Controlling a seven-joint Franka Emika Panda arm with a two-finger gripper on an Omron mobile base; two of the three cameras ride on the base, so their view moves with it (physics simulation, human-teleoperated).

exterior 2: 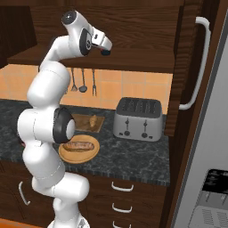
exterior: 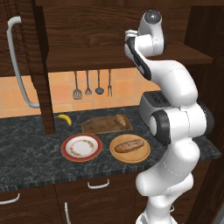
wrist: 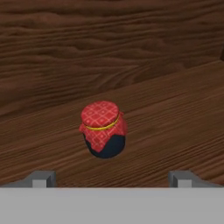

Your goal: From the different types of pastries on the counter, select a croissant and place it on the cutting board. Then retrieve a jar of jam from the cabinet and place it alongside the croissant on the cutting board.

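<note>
Jam jar: the jar of jam (wrist: 104, 130) stands upright on the cabinet shelf (wrist: 175, 131), red patterned cloth lid tied with a yellow band over a dark body; in the hand view it sits just left of centre, well ahead of the finger tips.
Jaws: the gripper (wrist: 112, 178) has its jaws spread wide, one tip at 8 o'clock and one at 4 o'clock of the jar, nothing between them.
Cabinet: the cabinet (exterior: 87, 30) is open, with the hand reaching into it above the shelf.
Cutting board: the cutting board (exterior: 98, 125) lies on the desk (exterior: 26, 153) below the shelf; the croissant (exterior: 119, 119) rests on its right end.
Wooden plate: the round tan plate (exterior: 144, 155), at 5 o'clock of the board, holds the brown loaf (exterior: 129, 145).
Red-rimmed plate: the red-rimmed plate (exterior: 82, 147), at 7 o'clock of the board, carries no food.
Banana: the banana (exterior: 65, 119) lies at 9 o'clock of the board.
Toaster: the toaster (exterior 2: 137, 118) stands at 3 o'clock of the board.
</note>
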